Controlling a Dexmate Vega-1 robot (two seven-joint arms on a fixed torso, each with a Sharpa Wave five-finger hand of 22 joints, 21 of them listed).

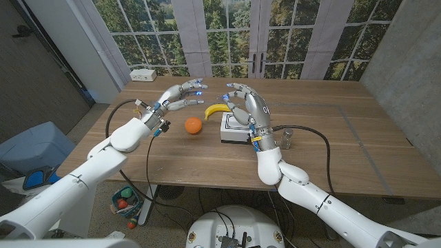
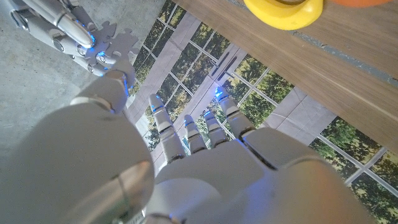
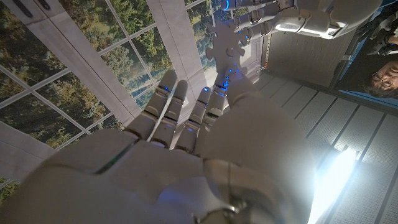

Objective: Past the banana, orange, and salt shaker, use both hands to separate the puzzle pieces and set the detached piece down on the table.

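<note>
My right hand is raised above the table and pinches a white jigsaw puzzle piece in its fingertips. The same puzzle piece hangs at the right hand's fingers in the left wrist view. Facing it, my left hand hovers with fingers spread; its thumb ends just short of the piece, and I cannot tell whether it touches. A banana, an orange and a salt shaker lie on the table below.
A white box sits on the table under my right hand, between the orange and the salt shaker. A white power strip lies at the far left corner. A person's face shows at the right wrist view's edge.
</note>
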